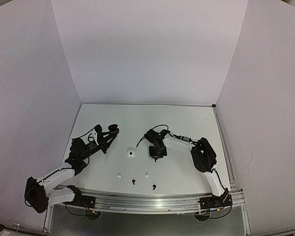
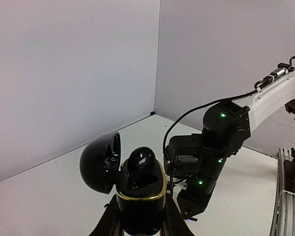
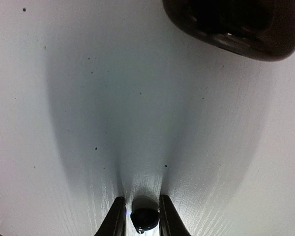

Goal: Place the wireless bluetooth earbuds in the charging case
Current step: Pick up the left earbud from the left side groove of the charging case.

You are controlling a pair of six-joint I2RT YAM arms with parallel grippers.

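The left gripper (image 2: 140,216) is clamped on the black charging case (image 2: 140,189), held up at the left of the table (image 1: 187,123) with its lid swung open and a seated earbud (image 2: 141,160) in its top. The right gripper (image 3: 141,219), pointing down at mid-table, pinches a black earbud (image 3: 144,220) between its fingertips. Two white earbuds (image 1: 119,175) and two loose black earbuds (image 1: 133,181) lie by the near edge.

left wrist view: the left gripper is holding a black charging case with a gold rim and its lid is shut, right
Not quite. The left gripper does hold the black charging case with the gold rim, but its lid is swung open to the side, not shut. The left wrist view shows this.
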